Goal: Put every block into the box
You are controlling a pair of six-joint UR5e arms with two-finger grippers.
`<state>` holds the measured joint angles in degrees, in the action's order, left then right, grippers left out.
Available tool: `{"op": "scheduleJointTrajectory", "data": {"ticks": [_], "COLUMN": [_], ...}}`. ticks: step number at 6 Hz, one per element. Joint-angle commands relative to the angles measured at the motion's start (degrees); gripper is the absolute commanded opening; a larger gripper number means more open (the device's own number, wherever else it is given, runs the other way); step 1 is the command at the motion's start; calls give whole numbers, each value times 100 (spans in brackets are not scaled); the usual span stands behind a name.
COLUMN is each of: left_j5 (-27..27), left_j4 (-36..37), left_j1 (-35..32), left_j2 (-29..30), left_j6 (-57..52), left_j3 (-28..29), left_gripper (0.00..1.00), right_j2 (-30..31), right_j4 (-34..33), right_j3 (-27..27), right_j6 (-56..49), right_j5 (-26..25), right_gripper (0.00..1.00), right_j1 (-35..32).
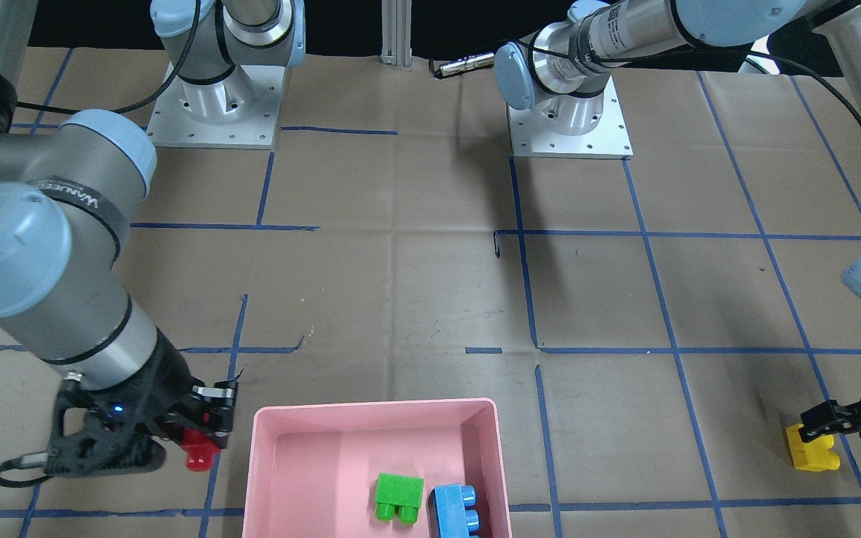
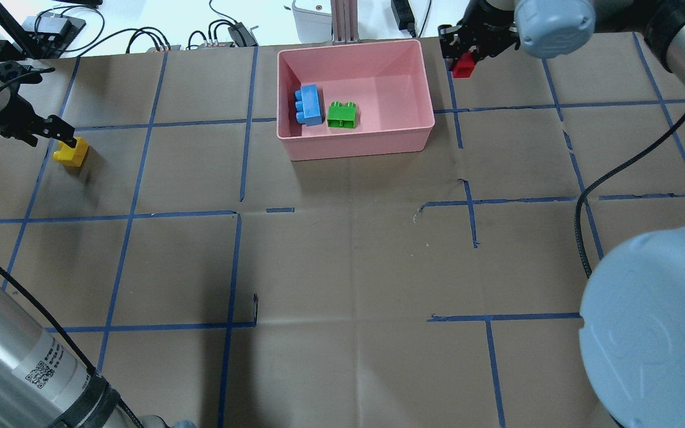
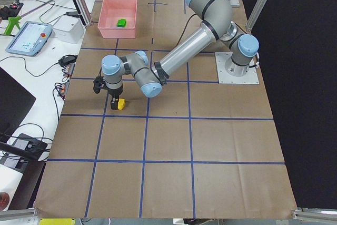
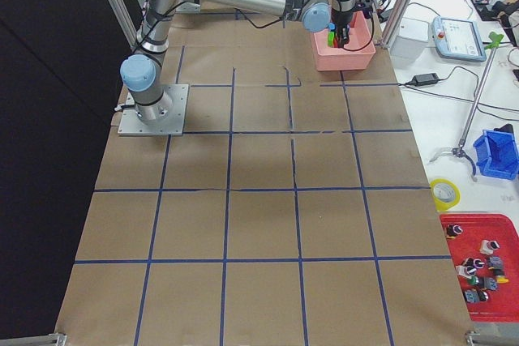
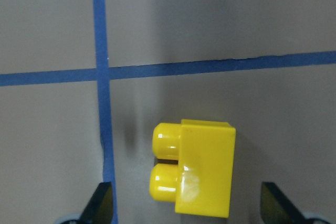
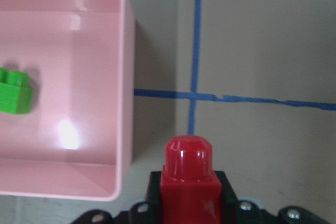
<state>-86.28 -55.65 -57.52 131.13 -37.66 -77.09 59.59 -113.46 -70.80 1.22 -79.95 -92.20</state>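
Observation:
The pink box point(image 2: 354, 145) stands at the table's far middle, with the blue block point(image 2: 309, 105) and the green block point(image 2: 342, 114) lying inside it. My right gripper point(image 2: 464, 58) is shut on the red block point(image 2: 462, 66), just outside the box's right wall. In the right wrist view the red block point(image 6: 189, 174) sits between the jaws, next to the box rim point(image 6: 123, 103). My left gripper point(image 2: 64, 138) is open over the yellow block point(image 2: 72, 152) at the far left. In the left wrist view the yellow block point(image 5: 202, 166) lies on the paper between the fingertips point(image 5: 102, 203).
Brown paper with blue tape lines point(image 2: 241, 119) covers the table. Cables and devices point(image 2: 223, 32) and an aluminium post point(image 2: 342, 21) lie past the far edge. The two arm bases point(image 1: 214, 104) point(image 1: 569, 119) stand on the robot's side.

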Motion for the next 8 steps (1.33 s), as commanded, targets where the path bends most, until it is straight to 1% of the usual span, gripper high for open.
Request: {"op": "scheduleJointTrajectory", "data": {"ticks": [1, 2, 3, 4, 5, 6, 7, 8], "left_j5": [146, 137, 129, 137, 146, 146, 129, 94], "left_j4": [11, 37, 46, 54, 55, 55, 55, 63], "left_j1": [4, 13, 30, 30, 22, 22, 22, 22], "left_j2": [149, 211, 255, 325, 326, 326, 326, 326], "left_j6": [-119, -493, -523, -523, -523, -514, -497, -488], "left_j3": [1, 27, 62, 71, 72, 80, 98, 133], "left_gripper": [99, 99, 99, 99, 97, 86, 62, 35], "right_j2": [-917, -1288, -1431, -1441, -1459, -1467, -1407, -1267], "right_j4": [-174, -550, -815, -818, -818, -809, -766, -643], "right_j3": [958, 1276, 1366, 1393, 1385, 1385, 1350, 1297], "right_j6": [502, 754, 975, 907, 880, 871, 845, 332], "right_j5": [357, 366, 410, 401, 384, 384, 358, 296], "right_gripper": [7, 8, 13, 76, 99, 100, 100, 100], "right_j1": [-682, -851, -957, -958, -958, -949, -932, -819]}}
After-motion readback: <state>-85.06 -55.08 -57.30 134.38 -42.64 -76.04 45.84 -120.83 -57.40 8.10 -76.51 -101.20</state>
